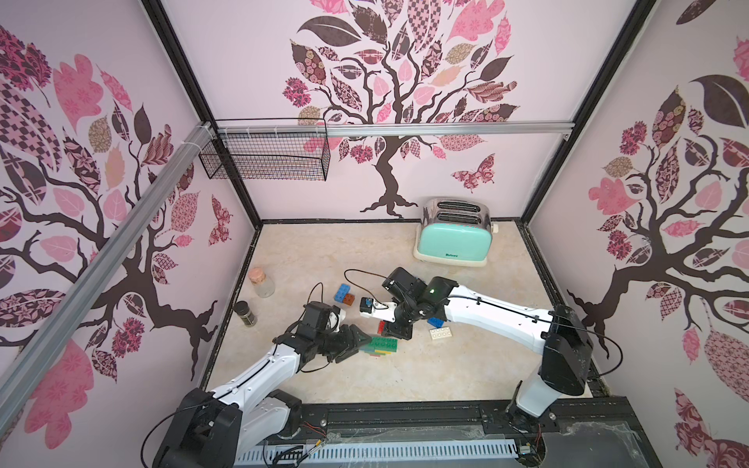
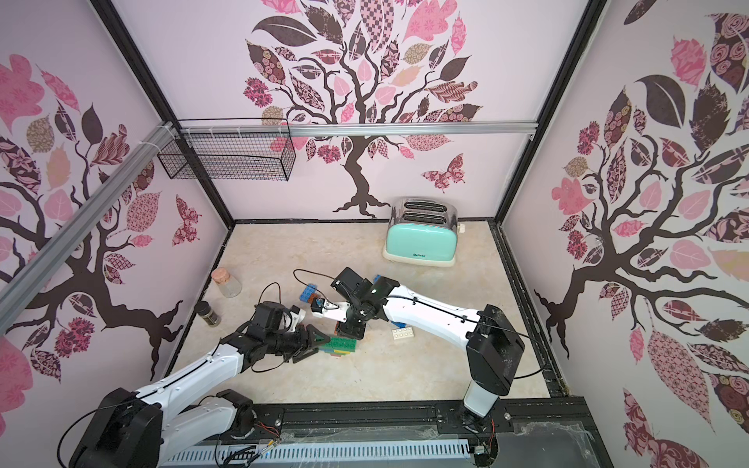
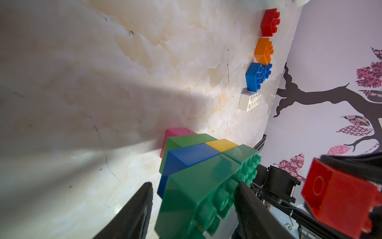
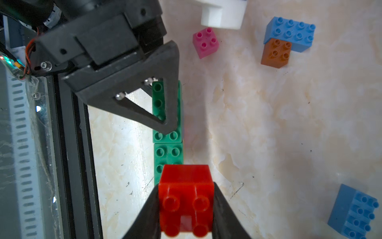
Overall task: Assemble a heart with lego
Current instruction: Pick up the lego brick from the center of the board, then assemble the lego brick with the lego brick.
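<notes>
**Top views:** The multi-colour plastic brick stack [image 1: 384, 347] [image 2: 343, 347] stood at ctr-front of the beige marble-look tabletop [image 1: 324, 251], btwn both arms. The black left gripper [image 1: 364, 344] met it from the side. The black right gripper [image 1: 393, 330] pointed down just beyond it w/ a small plastic four-stud red brick [image 1: 381, 326]. A white eight-stud brick [image 1: 441, 334] lay near. A mint-green toaster [image 1: 454, 239] stood well apart at the rear.

**Left wrist view:** The left gripper [image 3: 194, 184] straddled the stack's top green row [image 3: 202, 186]. One finger [image 3: 254, 209] touched the stud side. The other sat just beside the opposite face, a sliver of tabletop showing btwn. Firm pinch or loose: could not tell. Under the green row came blue, yellow, green, then pink bricks. The red brick [image 3: 339, 202] hung off the stud side, apart from the stack.

**Right wrist view:** The right gripper [image 4: 186, 186] was pinched tight on the red brick [image 4: 186, 198], studs facing the cam., over one end of the green row [image 4: 168, 153]. A left gripper finger [image 4: 170, 115] lay across the row's other end. A loose pink four-stud brick [image 4: 205, 44] lay near.
</notes>
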Motion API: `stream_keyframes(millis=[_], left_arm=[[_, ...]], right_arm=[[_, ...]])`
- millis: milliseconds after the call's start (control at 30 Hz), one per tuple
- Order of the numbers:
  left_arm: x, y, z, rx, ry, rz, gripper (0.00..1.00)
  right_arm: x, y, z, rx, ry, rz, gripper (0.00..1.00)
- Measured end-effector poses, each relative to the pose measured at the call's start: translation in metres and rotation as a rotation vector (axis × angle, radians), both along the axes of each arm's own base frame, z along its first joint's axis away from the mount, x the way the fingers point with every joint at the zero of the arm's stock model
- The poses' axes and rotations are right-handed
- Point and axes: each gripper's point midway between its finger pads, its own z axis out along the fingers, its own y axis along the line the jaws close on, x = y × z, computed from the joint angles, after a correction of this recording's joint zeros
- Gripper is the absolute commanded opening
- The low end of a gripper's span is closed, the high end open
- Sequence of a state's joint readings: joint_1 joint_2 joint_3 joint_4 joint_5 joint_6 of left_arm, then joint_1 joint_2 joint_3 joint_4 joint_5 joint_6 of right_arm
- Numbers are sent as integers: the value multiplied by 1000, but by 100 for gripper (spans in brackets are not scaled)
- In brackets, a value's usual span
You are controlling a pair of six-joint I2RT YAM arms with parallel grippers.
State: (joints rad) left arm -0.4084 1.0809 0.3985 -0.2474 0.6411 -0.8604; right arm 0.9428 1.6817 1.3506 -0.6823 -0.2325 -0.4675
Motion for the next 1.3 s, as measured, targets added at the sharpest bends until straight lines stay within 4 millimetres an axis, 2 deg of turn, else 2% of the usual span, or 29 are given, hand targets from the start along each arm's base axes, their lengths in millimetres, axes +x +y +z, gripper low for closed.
stream_keyframes(millis=[333, 633, 1100, 1300], left_arm=[[5, -2, 1, -8, -21, 0, 61], [2, -2, 1, -8, -26, -5, 64], [-4, -1, -1, -10, -34, -6, 65], [-4, -1, -1, -10, -34, -4, 64]], right_arm=[[-14, -2, -30, -82, 76, 24, 33], [-22, 2, -34, -91, 91, 46, 33], [-19, 3, -32, -88, 74, 53, 33], [-12, 12, -25, -65, 32, 90, 33]])
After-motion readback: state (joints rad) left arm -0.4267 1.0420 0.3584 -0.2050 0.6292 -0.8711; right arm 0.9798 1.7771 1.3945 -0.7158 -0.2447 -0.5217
